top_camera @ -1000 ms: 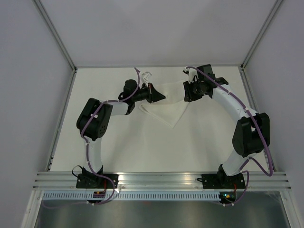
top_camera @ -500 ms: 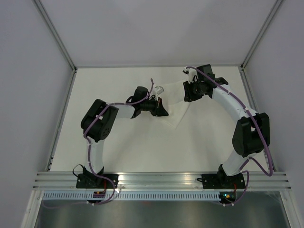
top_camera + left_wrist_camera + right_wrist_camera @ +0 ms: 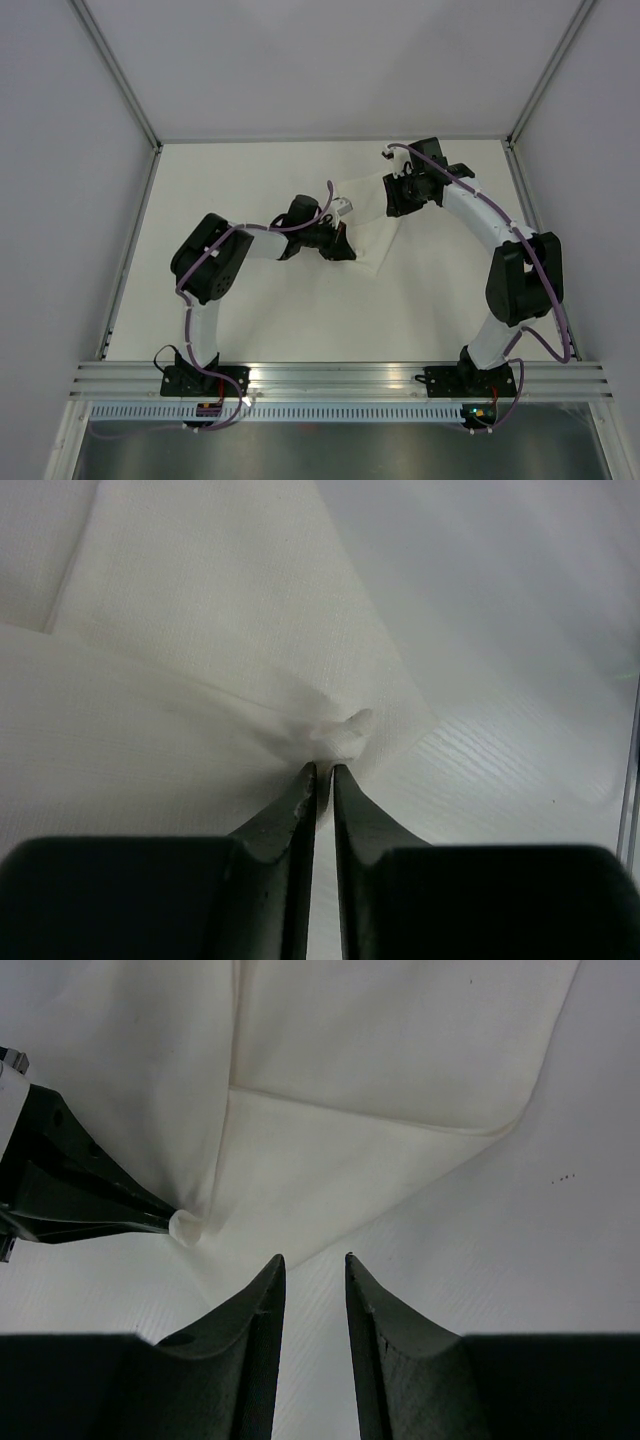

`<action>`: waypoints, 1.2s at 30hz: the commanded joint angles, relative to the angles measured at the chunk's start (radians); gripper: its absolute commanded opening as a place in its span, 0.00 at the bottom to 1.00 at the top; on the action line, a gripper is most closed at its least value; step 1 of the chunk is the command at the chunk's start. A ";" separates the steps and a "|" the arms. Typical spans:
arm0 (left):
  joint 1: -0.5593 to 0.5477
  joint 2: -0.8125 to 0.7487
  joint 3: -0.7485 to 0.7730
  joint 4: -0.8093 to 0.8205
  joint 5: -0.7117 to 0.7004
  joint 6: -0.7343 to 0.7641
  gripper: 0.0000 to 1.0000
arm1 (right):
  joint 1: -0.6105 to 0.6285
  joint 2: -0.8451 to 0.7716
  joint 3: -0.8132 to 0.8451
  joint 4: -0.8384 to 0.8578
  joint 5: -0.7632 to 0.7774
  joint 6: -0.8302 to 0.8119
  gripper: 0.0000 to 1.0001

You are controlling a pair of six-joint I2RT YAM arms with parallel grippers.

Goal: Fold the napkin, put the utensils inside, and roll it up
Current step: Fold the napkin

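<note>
The overhead view is bright and evenly lit, with diffuse light from above. Shadows on the white counter (image 3: 300, 310) are faint and soft-edged, and the aluminium rail (image 3: 340, 375) at the near edge carries a mild sheen. The left wrist view is dimmer, with a grey-green cast. There the napkin (image 3: 200, 630) is softly focused, its folds marked only by gentle shading, and the jaws are near-black, blurred shapes along the bottom. The right wrist view is brighter and warmer. The napkin's creases read crisply, shade gathers toward the upper left, and the jaws are dark with little detail.
</note>
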 commanded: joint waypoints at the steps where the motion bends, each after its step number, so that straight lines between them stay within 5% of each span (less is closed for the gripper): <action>1: -0.015 -0.022 -0.016 0.005 -0.030 0.066 0.18 | 0.009 0.009 0.022 0.010 0.030 -0.002 0.36; 13: -0.037 -0.051 -0.032 0.114 -0.016 0.003 0.33 | 0.015 0.021 0.023 0.010 0.046 -0.005 0.36; 31: -0.095 0.026 0.106 0.083 0.021 -0.028 0.34 | 0.016 0.029 0.022 0.008 0.058 -0.011 0.36; 36: -0.098 -0.029 0.042 0.192 0.004 -0.084 0.33 | 0.016 0.027 0.020 0.010 0.058 -0.013 0.36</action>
